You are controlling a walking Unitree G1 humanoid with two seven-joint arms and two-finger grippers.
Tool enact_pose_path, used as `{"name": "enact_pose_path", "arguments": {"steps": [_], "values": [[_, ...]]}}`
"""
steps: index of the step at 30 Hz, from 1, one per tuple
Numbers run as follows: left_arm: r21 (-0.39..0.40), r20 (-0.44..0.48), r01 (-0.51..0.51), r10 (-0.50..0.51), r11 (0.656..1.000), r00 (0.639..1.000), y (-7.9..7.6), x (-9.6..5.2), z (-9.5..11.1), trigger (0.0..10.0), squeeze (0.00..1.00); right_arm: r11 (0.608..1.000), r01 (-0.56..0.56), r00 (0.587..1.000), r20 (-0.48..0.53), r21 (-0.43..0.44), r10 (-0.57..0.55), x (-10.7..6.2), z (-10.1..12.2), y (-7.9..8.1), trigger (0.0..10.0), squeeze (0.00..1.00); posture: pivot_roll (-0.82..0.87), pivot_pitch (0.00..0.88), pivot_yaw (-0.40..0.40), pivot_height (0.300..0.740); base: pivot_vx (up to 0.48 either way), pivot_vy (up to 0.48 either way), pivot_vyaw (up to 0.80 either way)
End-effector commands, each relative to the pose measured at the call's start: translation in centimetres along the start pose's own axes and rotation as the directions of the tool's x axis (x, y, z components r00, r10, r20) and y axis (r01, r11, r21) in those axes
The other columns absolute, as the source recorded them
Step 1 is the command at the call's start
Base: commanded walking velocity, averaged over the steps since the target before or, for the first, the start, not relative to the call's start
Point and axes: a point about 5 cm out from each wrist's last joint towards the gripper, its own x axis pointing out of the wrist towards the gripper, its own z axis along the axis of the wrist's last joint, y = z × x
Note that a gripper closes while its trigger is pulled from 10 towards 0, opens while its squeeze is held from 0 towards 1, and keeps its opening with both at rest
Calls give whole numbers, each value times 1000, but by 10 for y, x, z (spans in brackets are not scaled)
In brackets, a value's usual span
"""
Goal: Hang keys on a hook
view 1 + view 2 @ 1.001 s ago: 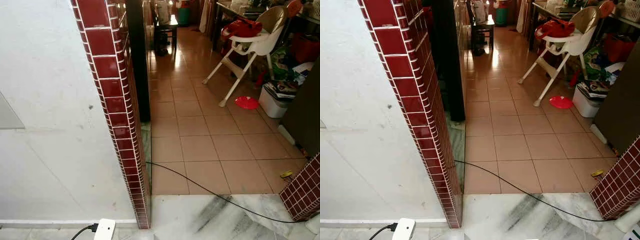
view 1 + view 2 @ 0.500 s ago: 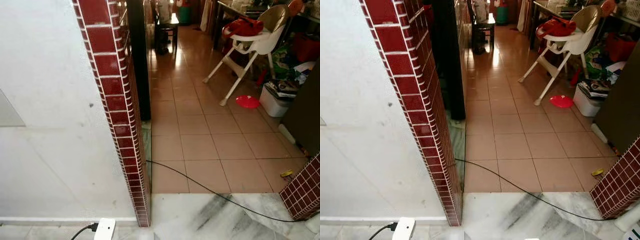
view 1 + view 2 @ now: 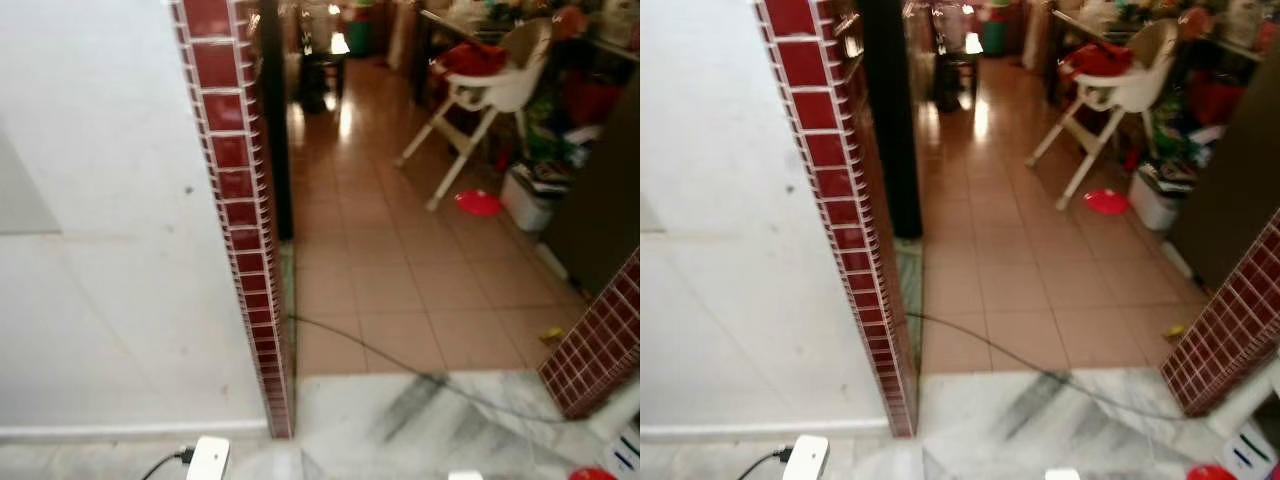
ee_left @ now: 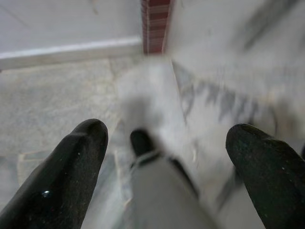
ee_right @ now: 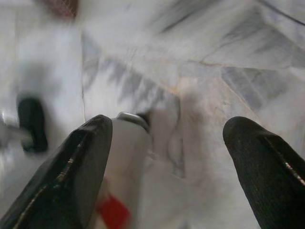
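Observation:
In the left wrist view my left gripper (image 4: pixel 167 174) hangs open over pale marble floor (image 4: pixel 57 95), its black fingers (image 4: pixel 71 171) wide apart; a blurred grey shape lies between them in the picture. In the right wrist view my right gripper (image 5: pixel 169 171) is open too, above grey-veined marble (image 5: pixel 228 62), with a blurred white and red shape beside one of its fingers (image 5: pixel 76 171). Both wrist views are smeared by motion.
A white wall (image 3: pixel 100 250) ends in a red-tiled edge (image 3: pixel 245 250), with a doorway onto a tan tile floor (image 3: pixel 380 260). A black cable (image 3: pixel 380 350) crosses the threshold. A white plug (image 3: pixel 208 458) lies by the wall. A high chair (image 3: pixel 480 90), red plate (image 3: pixel 478 203) and red-tiled pillar (image 3: pixel 600 340) stand right.
The whole picture has shifted and blurred, so the camera has moved: the tiled edge sits further right and more marble floor shows at the bottom. Nothing in the room itself has visibly moved.

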Motion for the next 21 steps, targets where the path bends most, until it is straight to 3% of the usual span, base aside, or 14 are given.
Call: {"name": "enact_pose_path", "arguments": {"steps": [1,21], "values": [[-18,-34,-9,9,1000,999,1,-2,-10,10000,0,1000,7,1000,-19,-1,-7,-1,-3,-3,10000,0,-28,0,31,740,-247,0,0],[-29,-31,-9,9,1000,999,0,-1,-9,10000,0,1000,4,1000,-19,0,-4,-1,-3,-3,10000,0,-26,0,28,740,-251,0,0]]}}
